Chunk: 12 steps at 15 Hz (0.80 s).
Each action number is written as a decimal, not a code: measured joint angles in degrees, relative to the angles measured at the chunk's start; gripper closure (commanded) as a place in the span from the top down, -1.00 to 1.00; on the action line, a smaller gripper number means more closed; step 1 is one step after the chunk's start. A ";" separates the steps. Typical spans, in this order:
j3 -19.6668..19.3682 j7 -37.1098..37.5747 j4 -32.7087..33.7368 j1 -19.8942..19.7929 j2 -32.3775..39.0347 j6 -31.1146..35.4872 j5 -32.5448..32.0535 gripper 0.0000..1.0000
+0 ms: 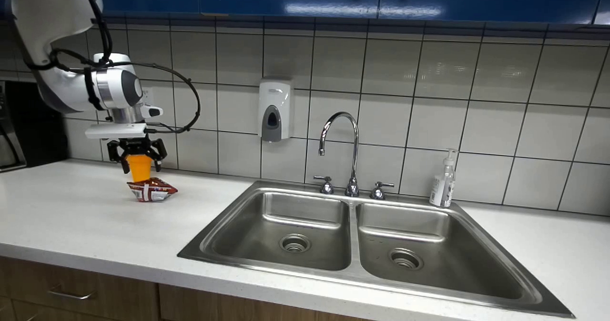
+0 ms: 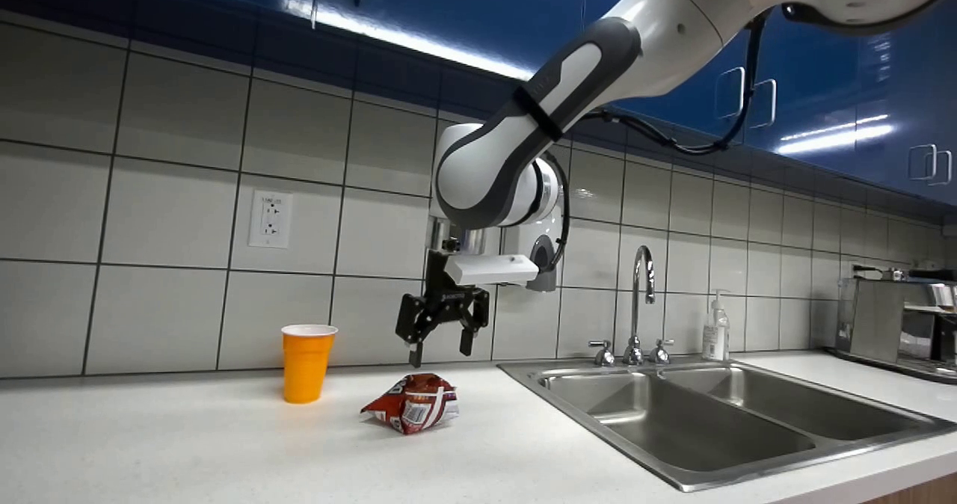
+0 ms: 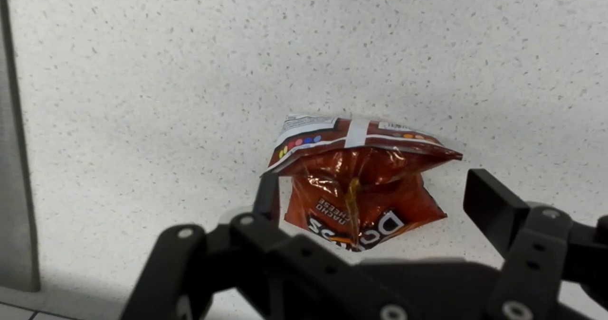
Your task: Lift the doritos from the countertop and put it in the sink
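The Doritos bag is red and crumpled, and lies on the white countertop (image 1: 86,221). The bag shows in both exterior views (image 1: 152,191) (image 2: 416,405) and in the wrist view (image 3: 356,168). My black gripper is open and empty above the bag, in both exterior views (image 1: 142,167) (image 2: 441,352). In the wrist view the gripper (image 3: 373,187) has its fingers wide apart, with the bag showing between and beyond them. The steel double sink (image 1: 354,254) is set in the counter beside the bag; it also shows in an exterior view (image 2: 613,434).
An orange cup (image 2: 305,369) stands on the counter near the wall, apart from the gripper; it also shows beyond the fingers in an exterior view (image 1: 140,171). A tall faucet (image 1: 355,154) rises behind the sink. A soap bottle (image 1: 443,185) stands at the sink's back corner.
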 measured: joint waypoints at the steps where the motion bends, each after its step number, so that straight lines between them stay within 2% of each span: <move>1: -0.25 -0.15 0.76 0.00 0.61 -0.43 0.01 1.00; 12: -0.75 -0.76 7.03 0.37 5.90 -3.92 0.21 1.00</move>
